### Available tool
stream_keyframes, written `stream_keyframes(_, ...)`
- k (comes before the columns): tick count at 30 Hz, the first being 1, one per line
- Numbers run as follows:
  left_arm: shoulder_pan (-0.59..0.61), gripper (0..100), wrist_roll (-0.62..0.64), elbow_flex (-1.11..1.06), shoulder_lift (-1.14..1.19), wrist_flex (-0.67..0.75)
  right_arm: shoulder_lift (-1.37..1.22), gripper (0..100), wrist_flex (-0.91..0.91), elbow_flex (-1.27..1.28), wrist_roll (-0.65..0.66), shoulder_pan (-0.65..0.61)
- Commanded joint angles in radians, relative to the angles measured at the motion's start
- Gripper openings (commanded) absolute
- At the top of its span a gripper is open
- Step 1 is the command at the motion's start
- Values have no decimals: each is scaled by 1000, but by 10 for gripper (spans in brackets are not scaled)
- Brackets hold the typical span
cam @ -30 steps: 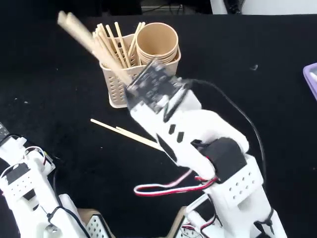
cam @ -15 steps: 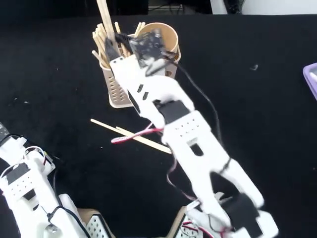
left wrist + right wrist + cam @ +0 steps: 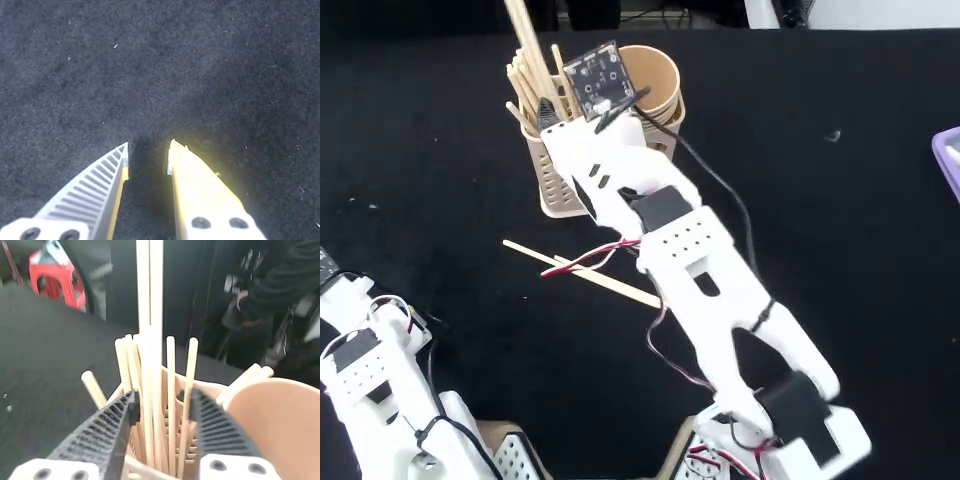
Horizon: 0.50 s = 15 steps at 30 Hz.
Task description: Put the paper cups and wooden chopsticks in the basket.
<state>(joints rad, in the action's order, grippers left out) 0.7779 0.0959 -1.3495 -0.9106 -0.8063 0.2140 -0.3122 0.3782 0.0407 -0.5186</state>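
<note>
Right gripper (image 3: 163, 395) hangs over the basket (image 3: 555, 190) at eleven o'clock, jaws parted around two tall chopsticks (image 3: 150, 315). Best lift straight up so nothing snags. Left gripper (image 3: 147, 150), slightly open, faces bare cloth (image 3: 150, 60).

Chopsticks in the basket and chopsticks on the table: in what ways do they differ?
Pose: the chopsticks in the basket stand nearly upright, while the chopsticks on the table lie flat. Place: the first are inside the basket beside the paper cups; the second lie on the table, apart from the basket. Number: the basket holds many, the table apparently two. Both are pale wood.
</note>
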Motion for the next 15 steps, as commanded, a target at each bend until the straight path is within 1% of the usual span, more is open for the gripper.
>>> stream_keyframes(1, -4, 134, 2, 48, -15, 15, 151, 198, -210, -133, -6, 14)
stream_keyframes(4, -4, 134, 2, 48, -15, 15, 219, 198, -288, -143, -2, 15)
stream_keyframes(5, -4, 134, 2, 48, -15, 15, 245, 198, -339, -142, -2, 15)
stream_keyframes(7, -4, 134, 2, 48, -15, 15, 303, 198, -500, -142, 15, 11)
stream_keyframes(10, -4, 134, 2, 48, -15, 15, 364, 198, -789, -140, 120, -18)
stream_keyframes(12, -4, 134, 2, 48, -15, 15, 380, 198, -944, -117, 170, -29)
stream_keyframes(14, -4, 134, 2, 48, -15, 15, 377, 198, -1019, -48, 219, -28)
stream_keyframes(15, -4, 134, 2, 48, -15, 15, 369, 198, -1017, 13, 253, -25)
